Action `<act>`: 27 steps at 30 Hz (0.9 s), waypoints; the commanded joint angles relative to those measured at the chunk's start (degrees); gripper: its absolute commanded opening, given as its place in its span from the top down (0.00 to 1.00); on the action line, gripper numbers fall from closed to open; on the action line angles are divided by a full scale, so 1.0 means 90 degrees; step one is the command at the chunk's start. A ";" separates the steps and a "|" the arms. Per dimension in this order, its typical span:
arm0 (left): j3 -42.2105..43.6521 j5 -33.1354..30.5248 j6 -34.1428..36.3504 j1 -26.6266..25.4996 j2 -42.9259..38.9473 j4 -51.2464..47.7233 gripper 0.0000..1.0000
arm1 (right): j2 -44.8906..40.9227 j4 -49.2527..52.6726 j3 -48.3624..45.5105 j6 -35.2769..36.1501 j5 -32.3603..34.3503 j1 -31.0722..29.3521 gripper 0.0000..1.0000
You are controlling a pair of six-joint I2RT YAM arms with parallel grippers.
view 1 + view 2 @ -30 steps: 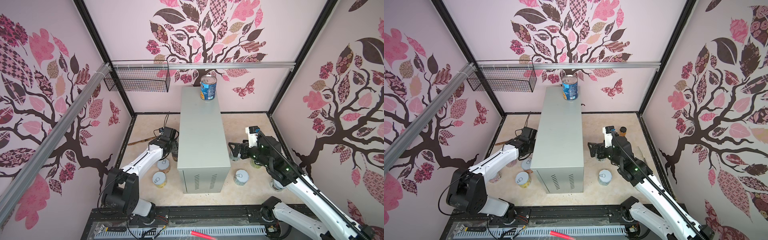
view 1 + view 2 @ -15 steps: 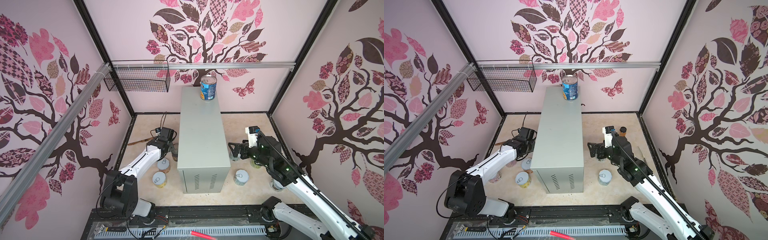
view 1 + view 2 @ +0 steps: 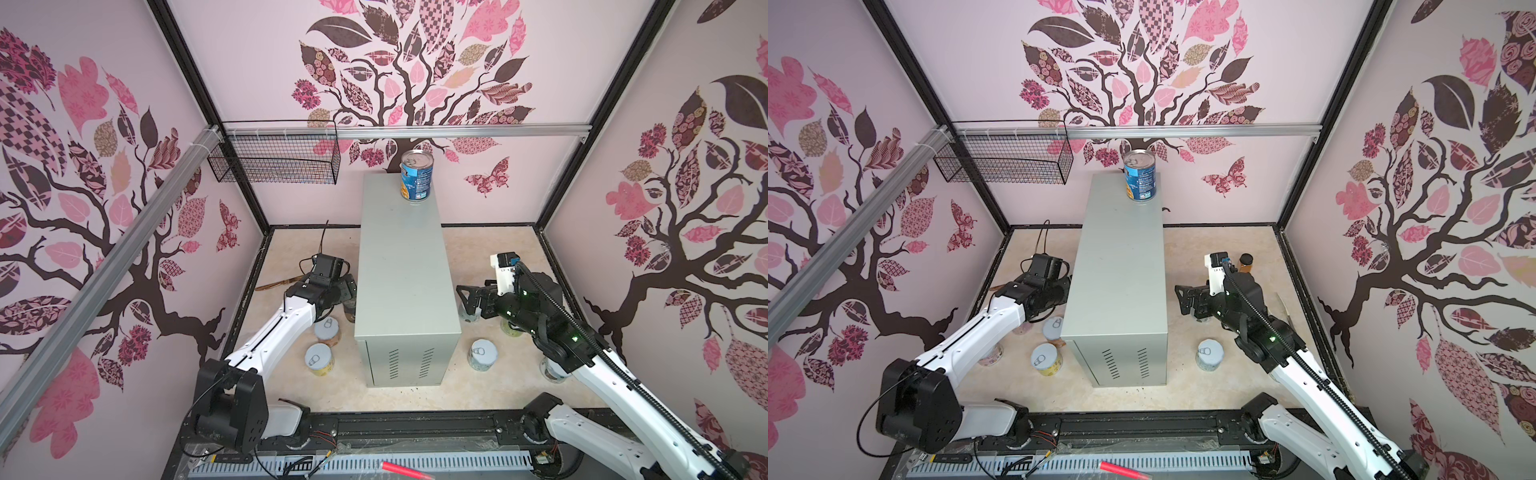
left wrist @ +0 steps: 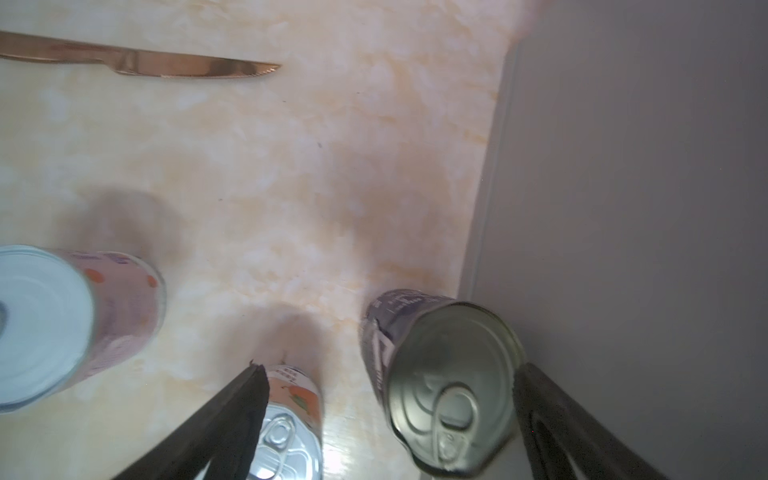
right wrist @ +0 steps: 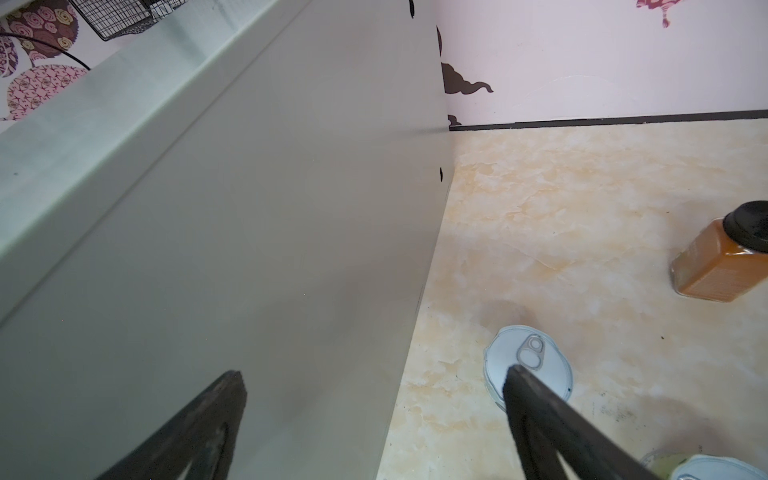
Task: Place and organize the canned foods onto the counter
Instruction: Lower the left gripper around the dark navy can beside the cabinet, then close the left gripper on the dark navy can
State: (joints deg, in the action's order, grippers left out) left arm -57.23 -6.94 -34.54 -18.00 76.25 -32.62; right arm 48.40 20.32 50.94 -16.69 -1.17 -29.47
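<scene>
One dark-labelled tall can (image 4: 453,386) stands upright, long axis vertical, at lower right of the left wrist view, just beside the grey counter (image 4: 623,208). The left gripper (image 4: 390,372) is above it, jaws spread, gripping nothing. The left arm is nearer.

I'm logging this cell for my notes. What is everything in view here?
cabinet: one, grey, middle of the floor
tall can: one, blue label, on the cabinet's far end
dark can: one, dark label, floor left of the cabinet
short cans: at least five, white lids, floor either side of the cabinet
basket: one, black wire, back-left rail
knife: one, copper, floor left
jar: one, amber, floor right
left gripper: one, black, open above the dark can
right gripper: one, black, open beside the cabinet
</scene>
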 commanded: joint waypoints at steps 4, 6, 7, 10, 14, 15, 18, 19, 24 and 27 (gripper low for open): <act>0.0361 0.1164 -0.0065 -0.0211 -0.0165 0.0303 0.02 | -0.0080 0.0028 0.0124 0.0009 0.0010 0.0005 0.00; 0.0334 0.1171 0.0007 -0.0246 -0.0045 0.0273 0.02 | -0.0060 0.0029 0.0129 0.0004 0.0003 0.0003 0.00; 0.0331 0.1175 0.0037 -0.0249 0.0011 0.0279 0.02 | -0.0056 0.0038 0.0131 0.0000 0.0003 0.0005 0.00; 0.0361 0.1230 0.0097 -0.0283 0.0211 0.0376 0.02 | -0.0030 0.0060 0.0136 -0.0009 0.0003 0.0009 0.00; 0.0313 0.0993 0.0204 -0.0461 0.0491 0.0465 0.02 | -0.0003 0.0073 0.0109 -0.0020 0.0013 0.0008 0.00; 0.0299 0.0857 0.0236 -0.0516 0.0563 0.0437 0.02 | 0.0020 0.0077 0.0102 -0.0015 0.0013 0.0005 0.00; 0.0308 0.0647 0.0284 -0.0639 0.0761 0.0474 0.02 | 0.0084 0.0049 0.0102 -0.0028 -0.0037 -0.0006 0.00; 0.0343 0.0645 0.0293 -0.0655 0.0809 0.0533 0.02 | 0.0098 0.0029 0.0110 -0.0030 -0.0051 0.0002 0.00; 0.0464 0.0503 0.0283 -0.0666 0.0983 0.0700 0.02 | 0.0173 0.0036 0.0163 -0.0030 -0.0075 0.0002 0.00; 0.0469 0.0040 0.0212 -0.0666 0.1053 0.0600 0.02 | 0.0165 0.0028 0.0141 -0.0021 -0.0065 0.0006 0.00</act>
State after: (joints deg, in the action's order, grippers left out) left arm -55.37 -8.12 -32.60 -20.73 83.26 -27.64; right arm 49.87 20.43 50.94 -16.71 -1.37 -29.47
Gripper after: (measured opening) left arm 0.980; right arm 0.999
